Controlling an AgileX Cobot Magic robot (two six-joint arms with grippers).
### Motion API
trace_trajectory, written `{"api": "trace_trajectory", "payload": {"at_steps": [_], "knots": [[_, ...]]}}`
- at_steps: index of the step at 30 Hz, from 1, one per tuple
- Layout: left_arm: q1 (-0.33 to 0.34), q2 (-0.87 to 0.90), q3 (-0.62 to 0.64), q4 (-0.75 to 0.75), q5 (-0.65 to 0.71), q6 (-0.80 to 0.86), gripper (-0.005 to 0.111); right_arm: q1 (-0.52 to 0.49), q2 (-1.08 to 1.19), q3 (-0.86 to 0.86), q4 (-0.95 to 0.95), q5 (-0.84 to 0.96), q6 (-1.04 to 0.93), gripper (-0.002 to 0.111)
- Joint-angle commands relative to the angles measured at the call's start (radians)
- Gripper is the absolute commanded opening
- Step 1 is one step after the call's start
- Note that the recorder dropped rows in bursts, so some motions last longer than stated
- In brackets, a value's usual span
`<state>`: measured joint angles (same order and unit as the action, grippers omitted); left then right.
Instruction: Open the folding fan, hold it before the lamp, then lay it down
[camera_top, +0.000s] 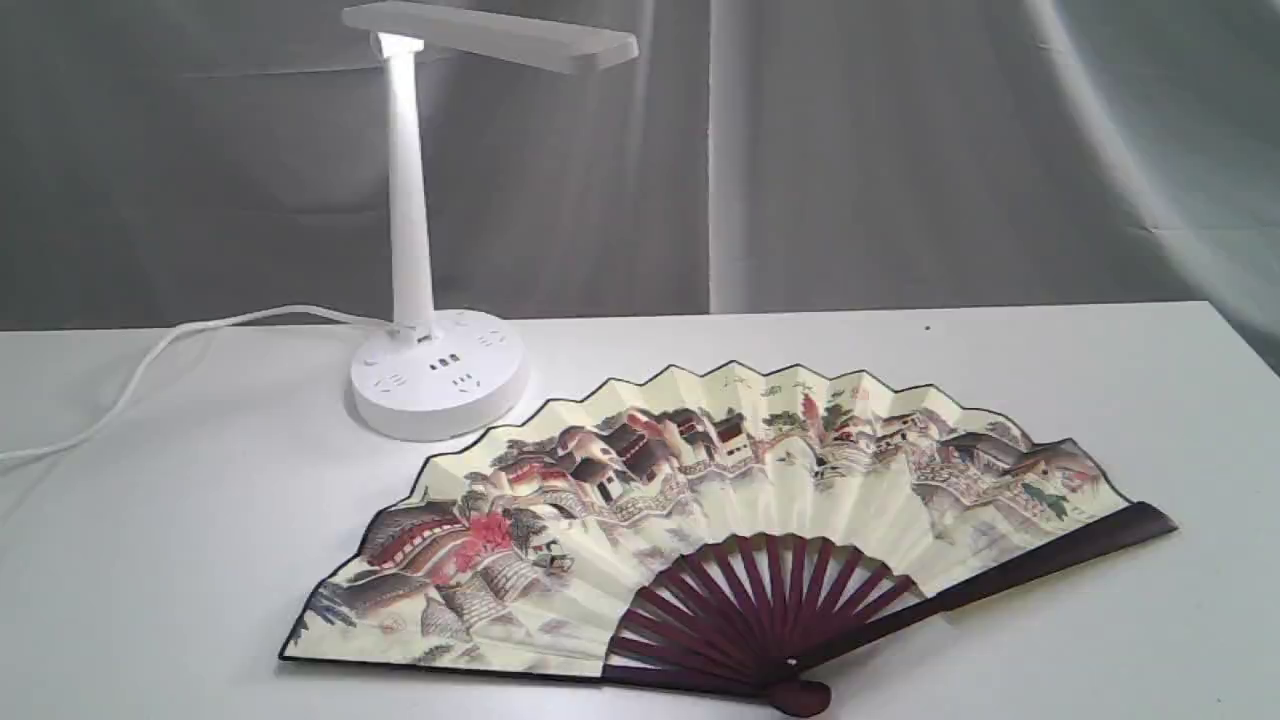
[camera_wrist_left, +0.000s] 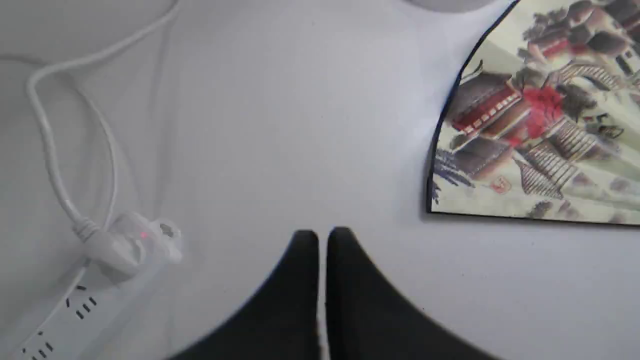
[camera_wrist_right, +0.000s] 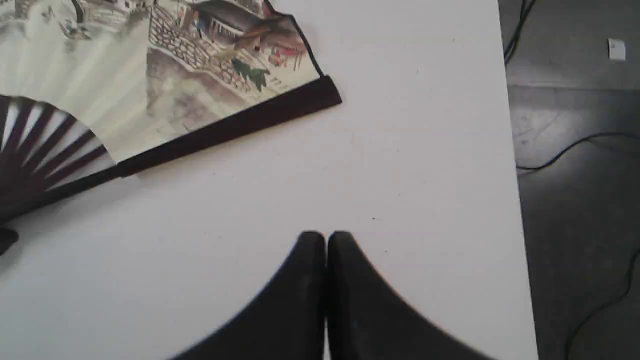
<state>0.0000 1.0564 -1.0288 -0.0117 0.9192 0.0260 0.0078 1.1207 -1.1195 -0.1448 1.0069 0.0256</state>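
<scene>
The folding fan (camera_top: 720, 520) lies fully spread and flat on the white table (camera_top: 1050, 380), painted side up, its pivot near the front edge. Behind its left half stands the lamp (camera_top: 415, 250), lit, with its flat head pointing right. Neither arm shows in the exterior view. My left gripper (camera_wrist_left: 322, 235) is shut and empty, hovering over bare table apart from the fan's left edge (camera_wrist_left: 525, 130). Over the table on the other side, my right gripper (camera_wrist_right: 325, 236) is also shut and empty, short of the fan's right guard (camera_wrist_right: 235, 125).
The lamp's white cord (camera_top: 150, 360) runs off to the left. A white power strip (camera_wrist_left: 65, 315) with a plug (camera_wrist_left: 120, 245) in it lies near the left gripper. The table's right edge (camera_wrist_right: 510, 150) drops to a dark floor with black cables (camera_wrist_right: 565, 150).
</scene>
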Motion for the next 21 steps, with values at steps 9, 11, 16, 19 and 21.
{"api": "trace_trajectory", "payload": {"at_steps": [9,11,16,19,21], "knots": [[0.000,-0.282,-0.006,-0.007,0.077,-0.002,0.000,0.003,-0.285,0.007,-0.024,0.015,0.009,0.000],[0.000,-0.332,-0.006,-0.007,0.087,-0.002,0.000,0.003,-0.332,0.007,-0.028,0.038,0.009,0.000],[0.000,-0.476,-0.006,-0.007,0.102,-0.026,0.000,0.003,-0.459,0.007,-0.042,0.092,0.009,0.000],[0.000,-0.571,-0.006,-0.005,0.102,-0.026,0.000,0.003,-0.538,0.007,-0.057,0.107,0.006,0.000],[0.000,-0.633,-0.006,-0.001,0.102,-0.026,0.000,0.003,-0.592,0.007,-0.057,0.117,0.006,0.000]]}}
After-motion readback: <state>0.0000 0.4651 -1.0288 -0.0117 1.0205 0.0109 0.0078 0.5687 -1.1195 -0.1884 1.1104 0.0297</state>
